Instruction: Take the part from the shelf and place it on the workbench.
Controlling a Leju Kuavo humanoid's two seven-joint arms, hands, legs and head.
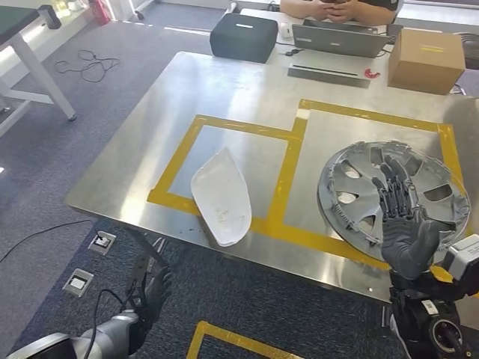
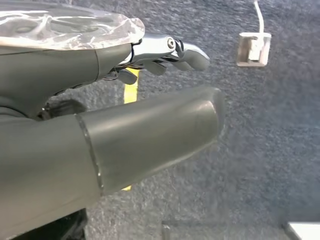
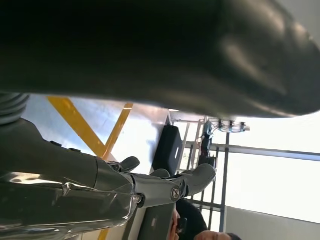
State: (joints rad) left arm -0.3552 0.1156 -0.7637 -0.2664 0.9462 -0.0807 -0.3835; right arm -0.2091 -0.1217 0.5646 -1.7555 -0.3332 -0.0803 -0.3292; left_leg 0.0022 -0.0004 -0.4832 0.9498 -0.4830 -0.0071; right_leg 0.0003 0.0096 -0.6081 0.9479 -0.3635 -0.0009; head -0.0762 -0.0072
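Nearest your head camera, the right hand (image 1: 408,238) stands raised at the near edge of the metal surface (image 1: 237,97), upright, its fingers (image 1: 395,191) straight and apart, holding nothing. Just beyond them you see the grey wheel cover (image 1: 394,196), lying flat on the surface inside the right yellow-taped box (image 1: 373,116). You have a white curved part (image 1: 221,196) lying across the near tape line of the left box. Low on the left, the left hand (image 1: 151,293) hangs below the surface edge over the grey carpet (image 1: 34,172), fingers loosely spread and empty. At the far side, a person's arms (image 1: 339,9) rest behind a laptop (image 1: 343,37), with a black case (image 1: 244,36) and a cardboard box (image 1: 426,60) beside it.

From the left wrist you see the thick grey thumb (image 2: 151,132) and a slim finger (image 2: 170,52) held apart over carpet, near a floor socket (image 2: 254,48).

From the right wrist, the dark fingers (image 3: 170,185) stretch out over yellow tape (image 3: 81,127), apart from the thumb (image 3: 181,55).
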